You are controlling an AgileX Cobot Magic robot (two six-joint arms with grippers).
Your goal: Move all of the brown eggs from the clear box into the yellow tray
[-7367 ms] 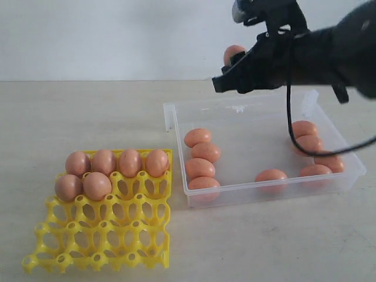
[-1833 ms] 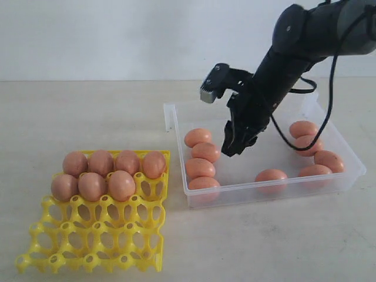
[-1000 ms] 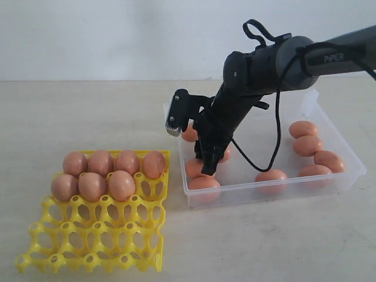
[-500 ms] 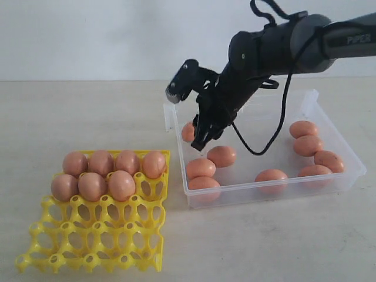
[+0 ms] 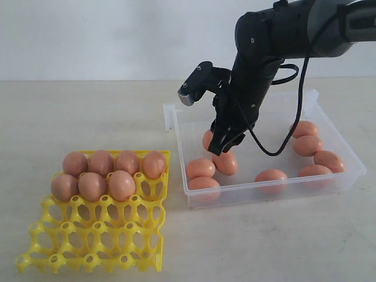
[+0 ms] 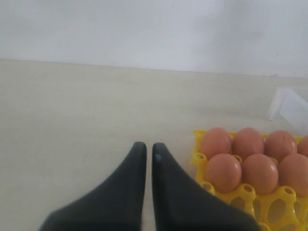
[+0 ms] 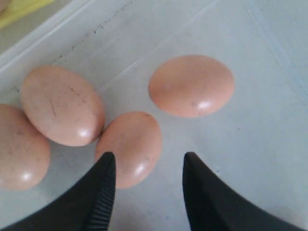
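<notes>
— Right gripper (image 5: pixel 221 144)?
— Jaws spread, empty, over brown eggs (image 5: pixel 225 163) in the clear box (image 5: pixel 264 191), centre-right; one egg sits just outside them (not between).
— Left gripper (image 6: pixel 145 147)?
— Pressed together, beside the yellow tray (image 6: pixel 248 191).

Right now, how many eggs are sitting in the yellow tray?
7. Four eggs fill the back row of the yellow tray; three sit in the next row, from its left end. None seem hidden.
</notes>
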